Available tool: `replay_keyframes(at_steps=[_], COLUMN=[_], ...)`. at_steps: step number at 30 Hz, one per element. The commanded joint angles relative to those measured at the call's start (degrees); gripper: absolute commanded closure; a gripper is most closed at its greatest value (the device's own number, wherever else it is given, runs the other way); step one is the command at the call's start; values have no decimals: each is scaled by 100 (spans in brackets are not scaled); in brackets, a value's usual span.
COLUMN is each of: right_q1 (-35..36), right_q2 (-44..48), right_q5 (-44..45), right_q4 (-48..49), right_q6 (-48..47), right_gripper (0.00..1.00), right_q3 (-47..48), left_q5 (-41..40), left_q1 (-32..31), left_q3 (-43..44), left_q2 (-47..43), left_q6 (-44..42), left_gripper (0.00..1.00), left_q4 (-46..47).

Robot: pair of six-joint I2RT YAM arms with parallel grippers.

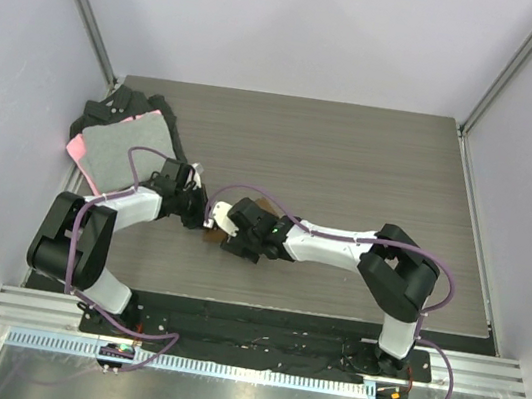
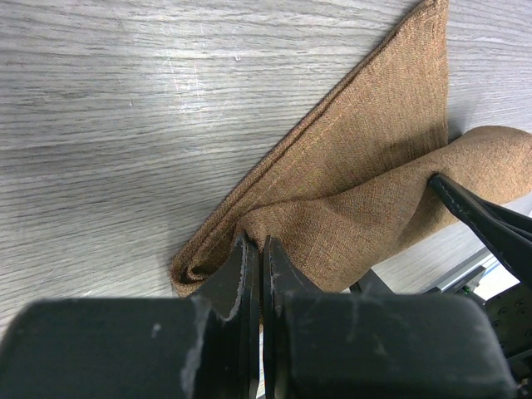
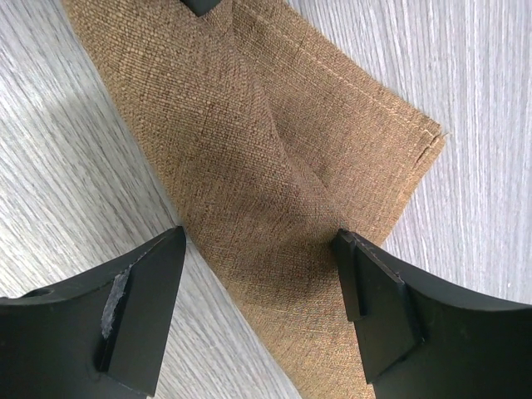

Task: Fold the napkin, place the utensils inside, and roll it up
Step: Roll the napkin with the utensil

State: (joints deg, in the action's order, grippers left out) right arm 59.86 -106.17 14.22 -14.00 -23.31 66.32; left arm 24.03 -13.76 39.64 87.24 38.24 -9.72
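Note:
The brown napkin (image 2: 366, 166) lies folded and partly rolled on the wooden table; in the top view only small parts of it (image 1: 211, 237) show between the two grippers. My left gripper (image 2: 260, 248) is shut on the napkin's near fold. My right gripper (image 3: 262, 249) is open, its fingers (image 3: 378, 291) standing on either side of the napkin (image 3: 249, 141) and low over it. One right finger also shows in the left wrist view (image 2: 482, 218), pressed against the rolled part. The black utensil is hidden in every view.
A grey cloth with a pink edge (image 1: 127, 152) lies at the table's left, over black cloths (image 1: 118, 113) at the far left. Both arms cross the table's near middle. White walls stand on three sides.

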Motion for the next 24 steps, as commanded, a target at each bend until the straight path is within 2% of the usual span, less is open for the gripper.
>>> replay_keyframes(at_steps=[1, 15, 24], right_q1=[-44, -158, -439], right_q2=[149, -88, -228], right_q5=[81, -86, -1017], right_q4=[152, -120, -577], right_q6=[-182, -227, -7], right_gripper=[19, 16, 16], right_q3=[188, 548, 733], left_q5=[-118, -136, -180], left_q1=[14, 14, 14], left_q3=[114, 228, 290], left_q2=[-102, -102, -41], left_q6=[-220, -256, -291], left_gripper=[100, 100, 100], left_q4=[-197, -312, -338])
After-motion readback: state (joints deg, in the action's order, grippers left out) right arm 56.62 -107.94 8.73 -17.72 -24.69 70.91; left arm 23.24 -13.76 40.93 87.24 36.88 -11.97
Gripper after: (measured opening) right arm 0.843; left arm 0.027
